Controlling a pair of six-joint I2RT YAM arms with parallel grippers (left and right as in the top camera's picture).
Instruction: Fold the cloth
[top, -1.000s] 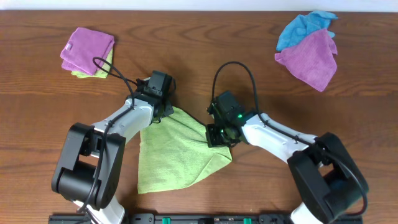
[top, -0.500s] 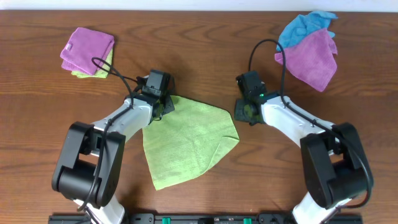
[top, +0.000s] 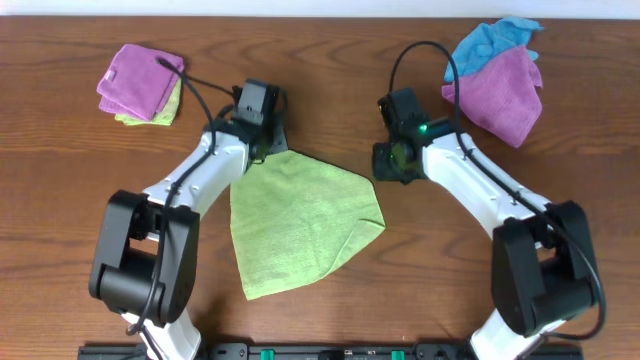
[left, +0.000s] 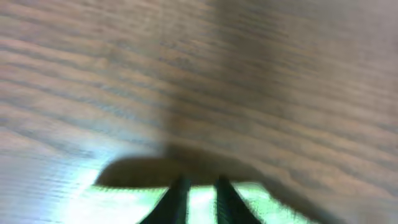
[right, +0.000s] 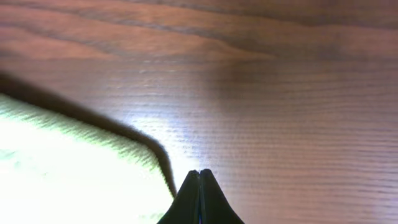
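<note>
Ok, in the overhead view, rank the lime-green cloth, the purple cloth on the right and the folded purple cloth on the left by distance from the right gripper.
From the right gripper:
1. lime-green cloth, just left of it and lower.
2. purple cloth, upper right.
3. folded purple cloth, far upper left.

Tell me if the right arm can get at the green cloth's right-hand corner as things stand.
Probably yes. The right gripper hangs just beside the cloth, with only bare table between them and nothing in the way. It is shut, so it would have to open first.
</note>
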